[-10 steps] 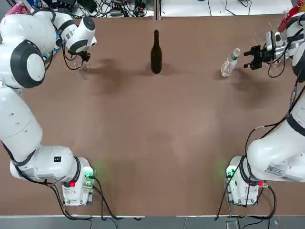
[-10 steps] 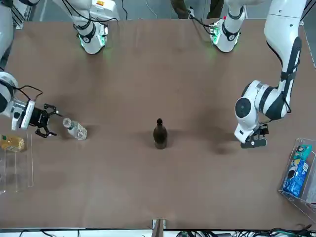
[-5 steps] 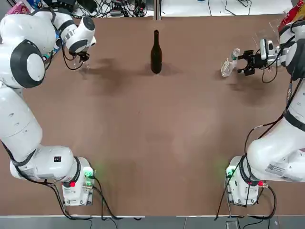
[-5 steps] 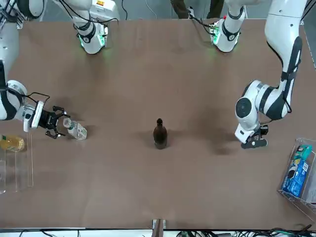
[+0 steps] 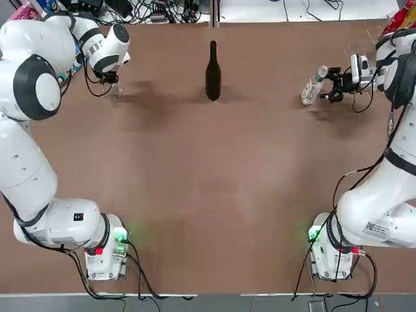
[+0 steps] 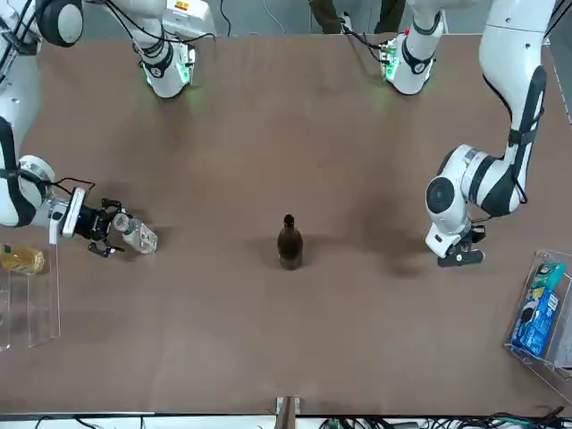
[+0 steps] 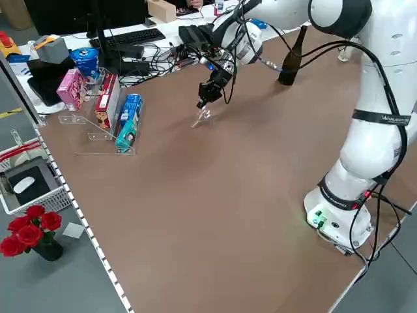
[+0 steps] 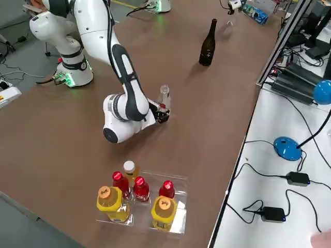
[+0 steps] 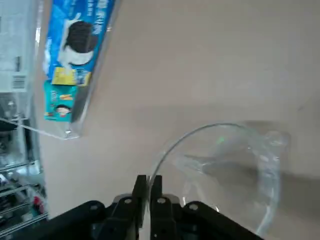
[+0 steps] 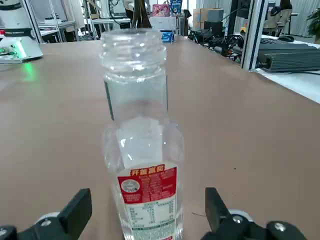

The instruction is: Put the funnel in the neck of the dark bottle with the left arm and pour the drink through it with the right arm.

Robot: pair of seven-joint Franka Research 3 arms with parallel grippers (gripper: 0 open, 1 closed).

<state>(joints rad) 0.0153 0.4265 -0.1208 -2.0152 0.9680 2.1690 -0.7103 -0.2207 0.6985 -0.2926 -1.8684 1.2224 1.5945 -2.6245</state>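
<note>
Now | funnel [image 9: 235,160] rim pinched in left end effector [image 9: 148,186] | drink [image 10: 142,155] between right end effector [image 10: 145,210] fingers

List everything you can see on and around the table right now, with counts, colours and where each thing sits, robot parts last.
dark bottle: one, very dark, upright mid-table on the far side from the bases.
drink: one, clear, no cap on it, upright toward the right arm's side.
funnel: one, transparent, on the table at the left arm's far corner.
bottles in a clear tray: six, red, yellow and white caps, right edge.
snack boxes: several, blue, red and pink, in a clear stand at the left edge.
red roses: one bunch, on the floor off the left side.
left gripper: shut on the funnel's rim.
right gripper: open, one finger on each side of the drink, not closed.
</note>
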